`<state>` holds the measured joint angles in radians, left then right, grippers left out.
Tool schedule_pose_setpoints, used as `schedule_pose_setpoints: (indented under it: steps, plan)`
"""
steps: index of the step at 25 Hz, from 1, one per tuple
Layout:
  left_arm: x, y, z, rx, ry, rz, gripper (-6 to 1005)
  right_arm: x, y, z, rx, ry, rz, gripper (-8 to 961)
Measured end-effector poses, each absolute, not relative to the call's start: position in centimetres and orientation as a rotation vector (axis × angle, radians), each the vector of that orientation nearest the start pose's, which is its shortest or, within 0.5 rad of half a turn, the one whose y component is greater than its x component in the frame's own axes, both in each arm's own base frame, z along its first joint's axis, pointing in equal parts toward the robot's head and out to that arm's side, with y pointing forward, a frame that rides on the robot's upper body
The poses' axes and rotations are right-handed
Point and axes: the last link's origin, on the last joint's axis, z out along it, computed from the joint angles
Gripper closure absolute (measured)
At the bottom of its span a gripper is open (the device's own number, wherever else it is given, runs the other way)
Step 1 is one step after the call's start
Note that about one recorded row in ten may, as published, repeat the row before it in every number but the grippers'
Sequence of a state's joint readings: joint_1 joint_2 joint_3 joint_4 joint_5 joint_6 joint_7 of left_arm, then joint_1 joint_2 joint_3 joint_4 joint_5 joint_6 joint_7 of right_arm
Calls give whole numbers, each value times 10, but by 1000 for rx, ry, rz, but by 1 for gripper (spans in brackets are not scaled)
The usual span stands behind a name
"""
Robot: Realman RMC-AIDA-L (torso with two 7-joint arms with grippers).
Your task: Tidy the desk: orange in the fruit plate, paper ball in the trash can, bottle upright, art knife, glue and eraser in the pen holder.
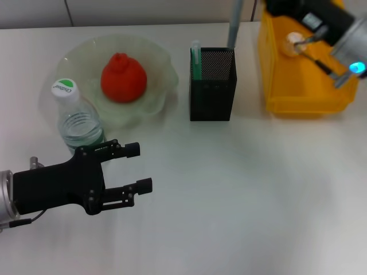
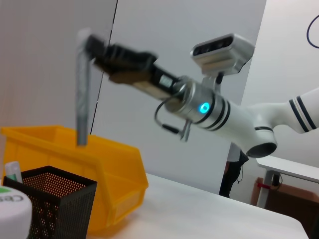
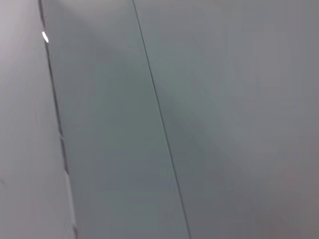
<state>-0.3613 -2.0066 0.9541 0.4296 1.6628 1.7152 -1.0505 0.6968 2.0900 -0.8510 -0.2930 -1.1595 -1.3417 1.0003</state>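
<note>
At the lower left of the head view the left gripper hovers low over the bare table, its two black fingers spread with nothing between them. The bottle stands upright just above it in the frame, white cap up, beside the near rim of the plate. The orange sits in the plate's middle. The black pen holder stands at upper centre, a green-and-white stick showing at its left inner wall. At the upper right the right gripper reaches above the yellow can; in the left wrist view it grips the top of a grey knife that hangs upright over the holder and can. The paper ball lies inside the can, under the right arm.
</note>
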Motion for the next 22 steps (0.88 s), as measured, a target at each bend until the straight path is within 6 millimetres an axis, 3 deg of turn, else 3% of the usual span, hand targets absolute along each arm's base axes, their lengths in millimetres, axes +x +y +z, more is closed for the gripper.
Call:
schedule_pose_setpoints:
  steps: [3, 8, 11, 12, 13, 15, 17, 18, 19, 22]
  plan:
    - [-290, 254, -12, -2759, -485, -994, 224, 201, 397, -29, -2215, 548, 1142, 823]
    - [-291, 254, -7, -2715, -494, -1027, 225, 209, 389, -35, -2262, 570, 1106, 824]
    - [-290, 252, -1, -2696, -486, -1072, 225, 212, 381, -27, -2273, 565, 1157, 726]
    - [-289, 251, 1, -2700, -480, -1086, 225, 212, 374, -19, -2284, 550, 1203, 689]
    - [-289, 250, 3, -2704, -477, -1098, 225, 214, 357, 2, -2330, 484, 1279, 652]
    - [-288, 248, 7, -2716, -478, -1120, 224, 215, 348, 11, -2365, 447, 1297, 577]
    - [-288, 246, 12, -2729, -478, -1138, 224, 221, 320, 32, -2495, 356, 1297, 495]
    - [-288, 244, 19, -2745, -481, -1152, 224, 236, 290, 45, -2647, 297, 1239, 450]
    - [-288, 244, 19, -2745, -481, -1152, 224, 236, 290, 45, -2647, 297, 1239, 405]
    - [-288, 241, 29, -2780, -473, -1173, 224, 264, 257, 52, -2797, 344, 1116, 303]
